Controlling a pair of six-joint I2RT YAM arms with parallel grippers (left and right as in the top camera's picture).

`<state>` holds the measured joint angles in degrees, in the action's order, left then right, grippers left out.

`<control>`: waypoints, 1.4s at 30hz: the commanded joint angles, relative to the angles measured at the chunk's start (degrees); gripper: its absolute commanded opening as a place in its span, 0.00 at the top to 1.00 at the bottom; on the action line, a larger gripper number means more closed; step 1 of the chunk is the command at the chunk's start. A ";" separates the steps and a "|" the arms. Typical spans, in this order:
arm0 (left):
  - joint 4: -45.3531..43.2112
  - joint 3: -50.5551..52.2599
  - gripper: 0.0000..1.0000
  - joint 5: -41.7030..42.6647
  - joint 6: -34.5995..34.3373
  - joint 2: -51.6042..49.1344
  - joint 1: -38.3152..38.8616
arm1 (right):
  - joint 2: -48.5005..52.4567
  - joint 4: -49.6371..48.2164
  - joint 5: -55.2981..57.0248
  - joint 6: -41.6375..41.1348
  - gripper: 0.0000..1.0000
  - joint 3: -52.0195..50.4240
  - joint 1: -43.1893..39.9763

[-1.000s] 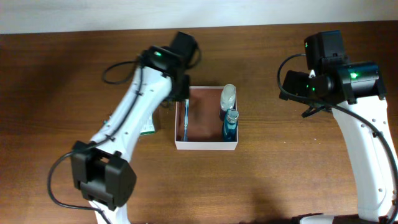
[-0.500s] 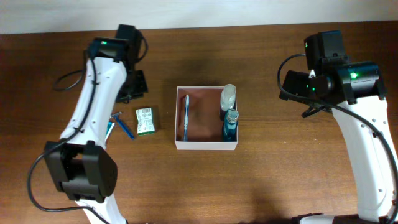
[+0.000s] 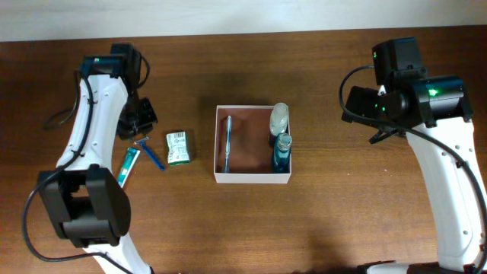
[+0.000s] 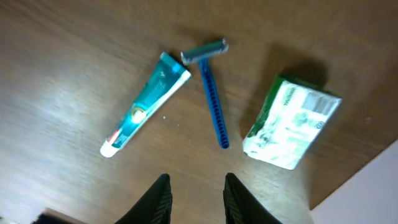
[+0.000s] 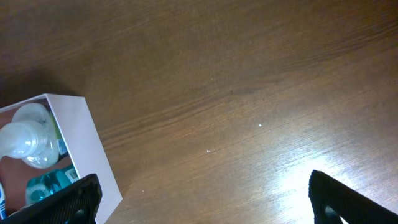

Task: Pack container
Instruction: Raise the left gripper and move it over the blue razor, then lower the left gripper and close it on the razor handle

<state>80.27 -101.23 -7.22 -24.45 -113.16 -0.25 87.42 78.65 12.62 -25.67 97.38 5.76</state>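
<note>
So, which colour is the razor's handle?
Blue; the razor shows best in the left wrist view.

Desk (image 5: 249,74) is looking like dark wood, kinda glossy; container (image 3: 251,179) walls are looking matt white, razor (image 4: 213,102) shiny plastic.

Robotics lab or test bench, not a home: white left arm (image 3: 95,133) & right arm (image 3: 449,190) w/ black joints, loose cables, green status lights, mounted at a dark-wood tabletop (image 3: 327,221) by a plain white wall (image 3: 304,14).
</note>
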 commanded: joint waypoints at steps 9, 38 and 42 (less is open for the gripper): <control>-15.58 18.51 0.72 6.71 0.70 4.33 -1.68 | 0.07 0.00 0.52 -0.04 0.02 0.76 -0.26; -39.82 36.87 0.71 5.75 0.28 4.98 -1.68 | 0.07 0.00 0.50 -0.04 0.02 0.76 -0.26; -41.13 36.83 0.71 5.75 0.28 4.98 -1.84 | 0.07 0.00 0.52 -0.04 0.02 0.76 -0.26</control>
<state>40.21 -65.45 -1.52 -24.45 -108.20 -1.80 87.42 78.67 12.62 -25.67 97.38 5.76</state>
